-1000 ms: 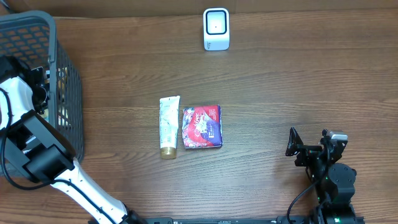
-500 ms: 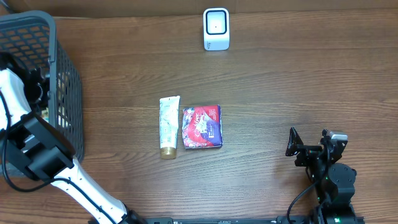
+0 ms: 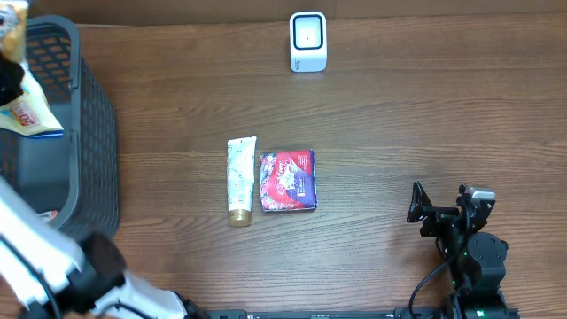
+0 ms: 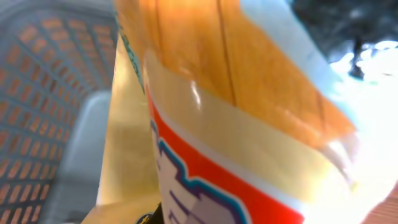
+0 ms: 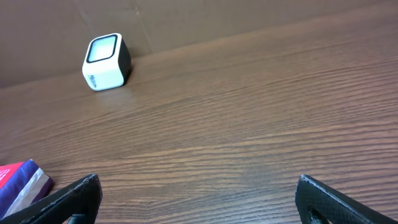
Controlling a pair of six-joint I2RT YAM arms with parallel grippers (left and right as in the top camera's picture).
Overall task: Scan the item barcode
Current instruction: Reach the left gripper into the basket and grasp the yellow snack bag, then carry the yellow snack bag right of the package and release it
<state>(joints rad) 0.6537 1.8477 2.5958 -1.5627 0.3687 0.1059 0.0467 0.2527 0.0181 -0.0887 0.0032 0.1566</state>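
We find the glossy yellow, orange and white plastic snack packet (image 4: 217, 124) clamped in the left gripper (image 3: 8, 84), over the grey mesh plastic basket (image 3: 96, 133). The white box scanner (image 3: 308, 42) stands well off to that gripper's right. The right gripper (image 5: 198, 200) rests spread, empty. Our judgement: the slack film could slip, or its barcode could face away from the scanner.

No text legible anywhere. Dark logo on side of white cube-shaped scanner (image 5: 106, 56): too small. Blue-outlined lettering on yellow-orange plastic snack bag (image 4: 236, 155): cropped, blurred. Print on red-purple flat packet (image 3: 288, 180) and white plastic tube (image 3: 240, 180): unreadable.
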